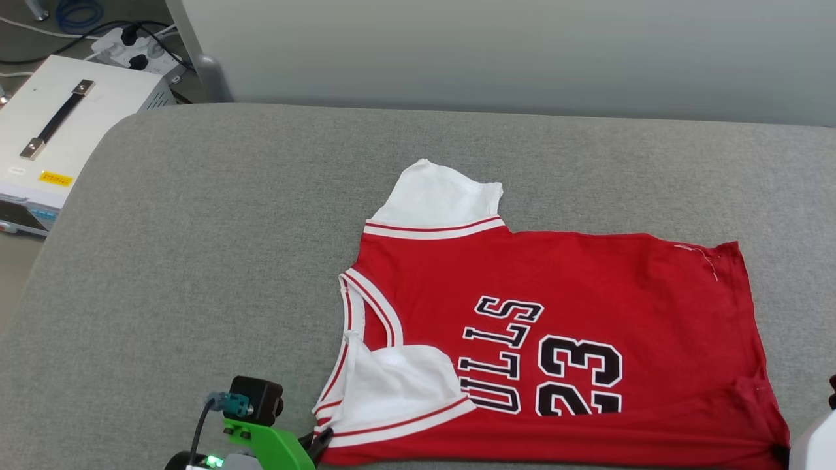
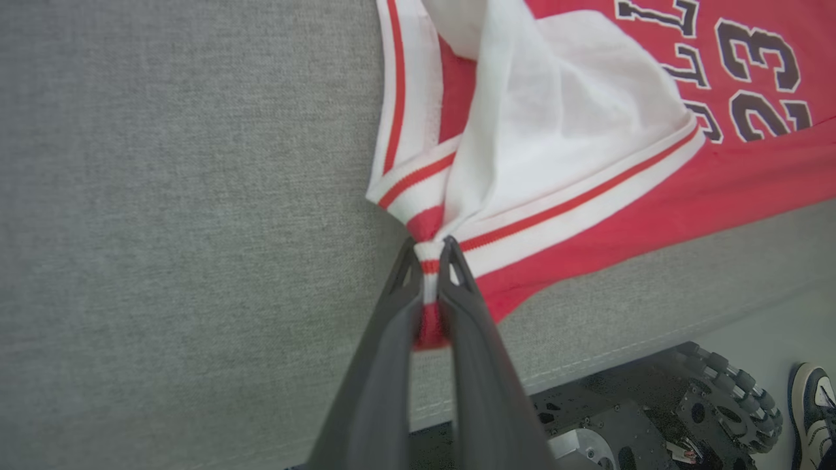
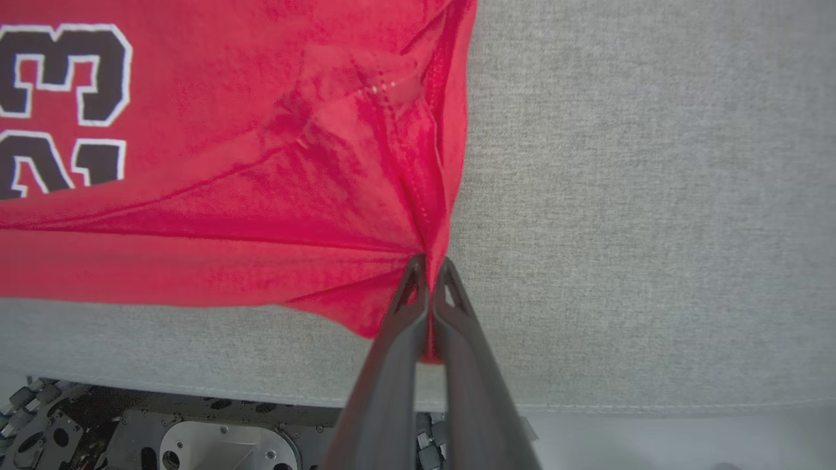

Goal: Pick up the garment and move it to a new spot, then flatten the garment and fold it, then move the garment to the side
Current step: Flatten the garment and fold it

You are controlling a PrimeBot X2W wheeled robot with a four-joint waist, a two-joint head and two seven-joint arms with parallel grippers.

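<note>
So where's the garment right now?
In the head view the garment lies on the grey cushion, right of centre, its near corners pinched by the left gripper and right gripper.

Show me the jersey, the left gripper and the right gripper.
jersey (image 1: 588, 281), head view, plain red cloth.
left gripper (image 2: 431, 253), left wrist view, between fingertips pinching striped trim.
right gripper (image 3: 431, 263), right wrist view, between fingertips pinching red hem corner.
</note>
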